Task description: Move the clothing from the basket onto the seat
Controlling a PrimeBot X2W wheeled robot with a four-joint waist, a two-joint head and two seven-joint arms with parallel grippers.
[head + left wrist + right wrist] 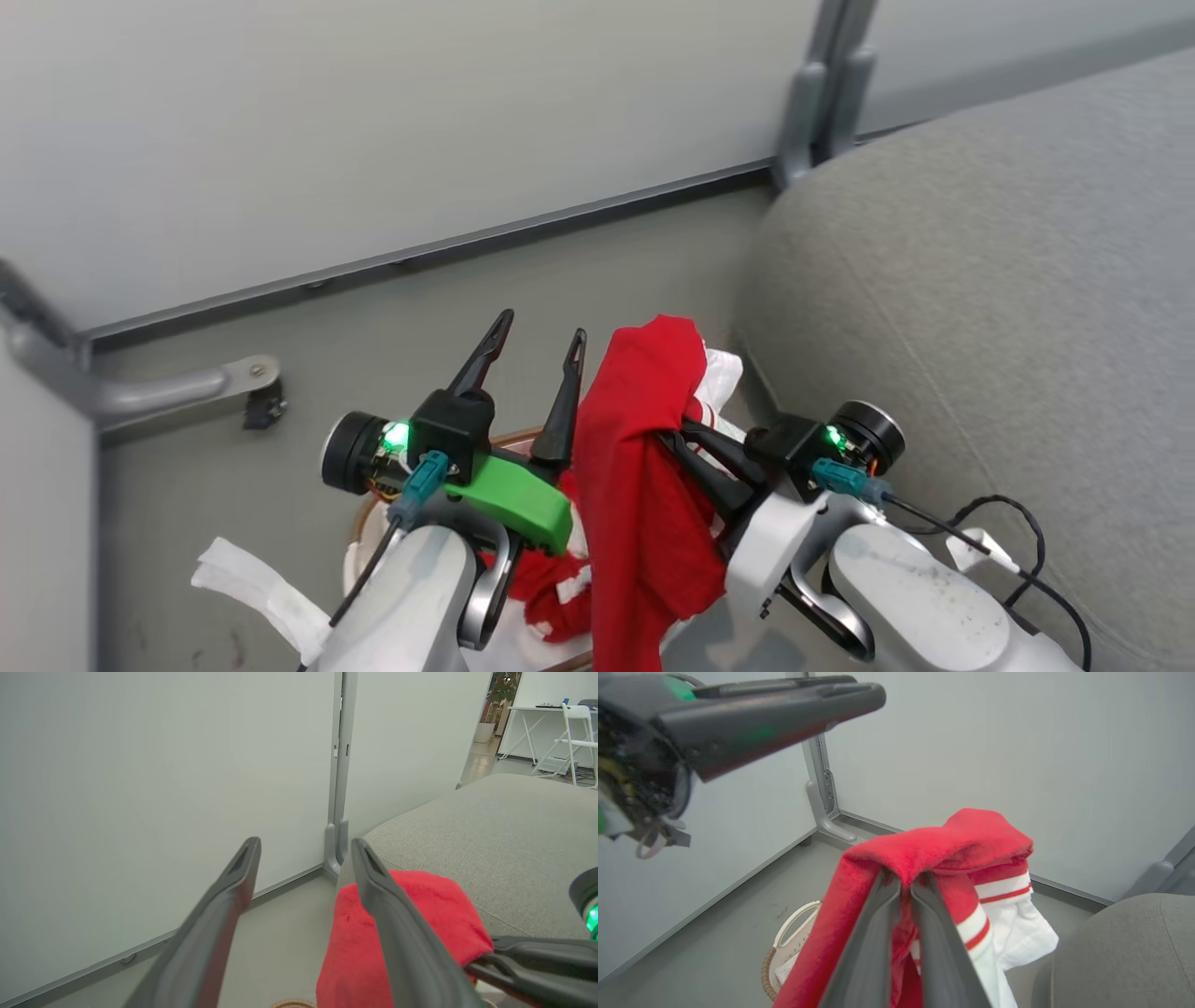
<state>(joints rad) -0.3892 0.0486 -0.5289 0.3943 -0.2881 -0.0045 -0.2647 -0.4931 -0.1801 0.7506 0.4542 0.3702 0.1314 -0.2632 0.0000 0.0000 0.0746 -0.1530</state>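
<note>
The clothing (644, 467) hangs in the air as a limp red drape, with white striped trim at its 2 o'clock in the head view. Expect it to be light, soft and shapeless: it will probably sag, swing, and slip if pinched by a thin edge. Take hold at a bunched fold near the top. The right claw (903, 882) is closed on such a fold. The left claw (543, 327) stands wide open at 10 o'clock, just beside the cloth, gripping nothing. The basket (767, 970) sits below at 7 o'clock, holding more red fabric. The seat (980, 280) lies at 3 o'clock.
</note>
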